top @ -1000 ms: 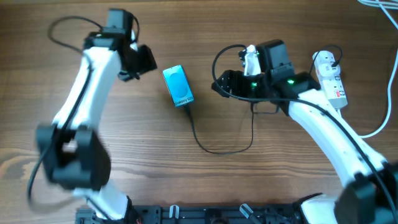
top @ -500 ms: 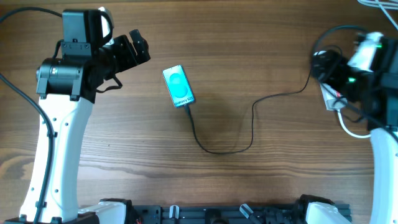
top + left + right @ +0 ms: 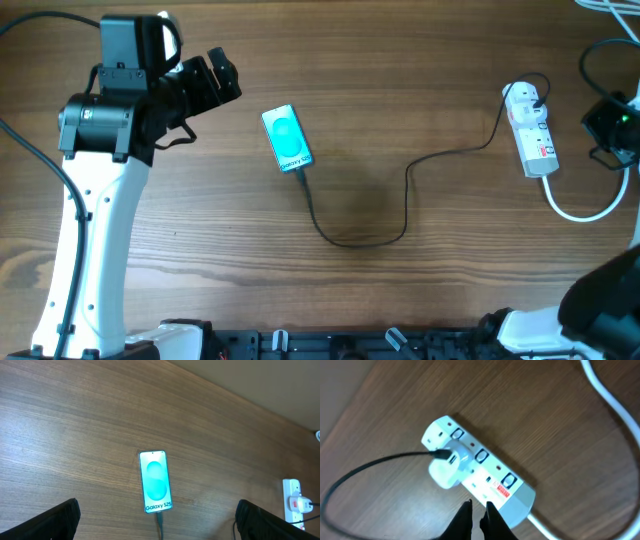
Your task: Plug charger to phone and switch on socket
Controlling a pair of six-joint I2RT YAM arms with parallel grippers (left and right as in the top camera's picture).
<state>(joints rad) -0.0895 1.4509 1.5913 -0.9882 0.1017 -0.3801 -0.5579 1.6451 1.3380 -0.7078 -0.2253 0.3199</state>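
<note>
**A:** Where does the phone (image 3: 287, 139) lie?

**B:** Flat on the table (image 3: 420, 60), left of centre, with its lettered end toward the near edge.

**A:** And the charger (image 3: 406, 200)?

**B:** Its connector sits in the phone's near end. The cable runs nearer, loops to the right, goes back, then crosses right to the socket (image 3: 533, 135). The plug sits on the socket toward its far end.

**A:** Where is the socket?

**B:** By the table's right edge, lengthwise from far to near, well apart from the phone. Its thick cord (image 3: 585, 218) leaves the near end and curves off right.

**A:** The arms?

**B:** The left gripper (image 3: 222, 85) hangs left of and behind the phone. The right gripper (image 3: 610, 125) is just right of the socket.
</note>
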